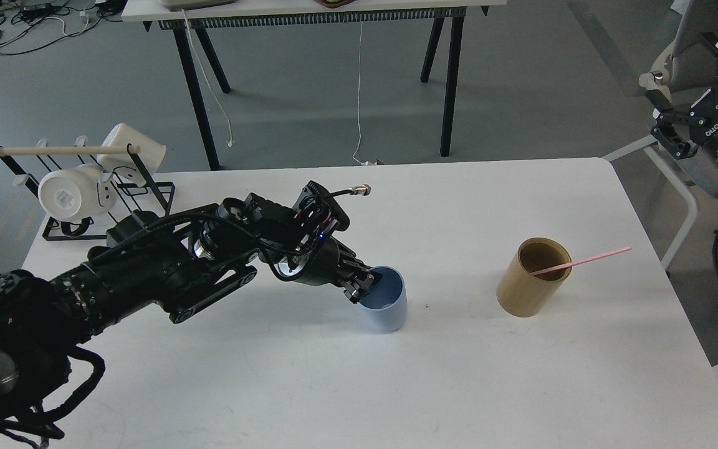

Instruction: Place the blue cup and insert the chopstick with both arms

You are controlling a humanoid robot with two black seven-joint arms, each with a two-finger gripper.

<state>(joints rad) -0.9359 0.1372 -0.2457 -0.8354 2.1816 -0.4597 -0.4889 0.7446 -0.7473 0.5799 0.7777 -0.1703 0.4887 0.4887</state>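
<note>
Head view showed the left end effector [359, 285] clamped on the rim of the small pale blue cup [386, 302] standing on the white worktop [459, 374] — placing nearly done — while the thin pink chopstick [583, 260] leaned in the tan bamboo cylinder [532, 277], insertion remaining, and the right end effector [667, 134], raised well apart, hung spread and empty.

I stand in a lab: bare grey floor [521, 93], loose cables [16, 25] at far left, a black-legged trestle table [309, 9] beyond my white surface [459, 374].
</note>
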